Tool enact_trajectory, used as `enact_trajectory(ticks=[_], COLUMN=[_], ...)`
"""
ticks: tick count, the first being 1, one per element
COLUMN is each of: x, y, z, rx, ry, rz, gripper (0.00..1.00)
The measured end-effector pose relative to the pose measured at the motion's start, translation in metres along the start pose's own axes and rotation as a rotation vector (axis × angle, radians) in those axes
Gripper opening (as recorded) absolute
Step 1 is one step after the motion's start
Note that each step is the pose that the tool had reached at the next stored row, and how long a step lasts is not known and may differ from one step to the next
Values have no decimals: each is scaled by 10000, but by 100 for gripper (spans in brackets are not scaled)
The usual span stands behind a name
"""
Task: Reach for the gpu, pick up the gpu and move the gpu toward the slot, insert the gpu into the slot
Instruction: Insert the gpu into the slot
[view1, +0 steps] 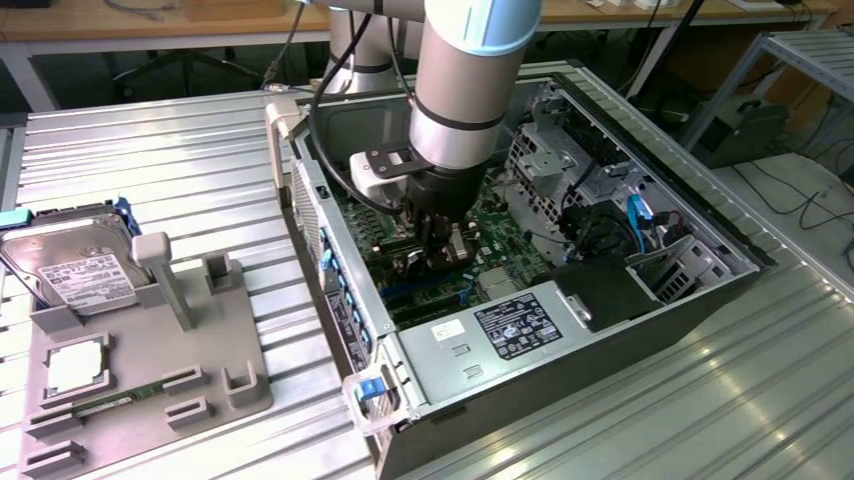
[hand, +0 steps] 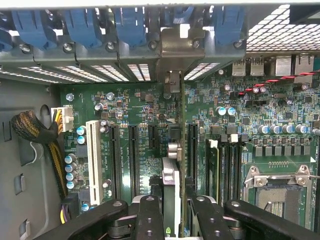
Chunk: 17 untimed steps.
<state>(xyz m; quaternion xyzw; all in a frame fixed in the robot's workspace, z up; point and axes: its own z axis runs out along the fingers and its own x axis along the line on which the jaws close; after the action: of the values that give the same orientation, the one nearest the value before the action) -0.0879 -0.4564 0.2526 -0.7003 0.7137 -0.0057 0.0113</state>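
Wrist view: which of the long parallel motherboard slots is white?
The white slot is the one at the end of the row, nearest the braided cable bundle. The other slots running parallel to it are black.

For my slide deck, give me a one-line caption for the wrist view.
The tool holds the gpu on edge above the green motherboard, its metal bracket up at the case's rear slots.
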Motion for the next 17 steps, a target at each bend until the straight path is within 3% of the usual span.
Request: enact_trajectory(ticks=[17], x=[1], y=[28], z=[0], rx=[-3], ry=[1], rz=[0], gripper=[27])
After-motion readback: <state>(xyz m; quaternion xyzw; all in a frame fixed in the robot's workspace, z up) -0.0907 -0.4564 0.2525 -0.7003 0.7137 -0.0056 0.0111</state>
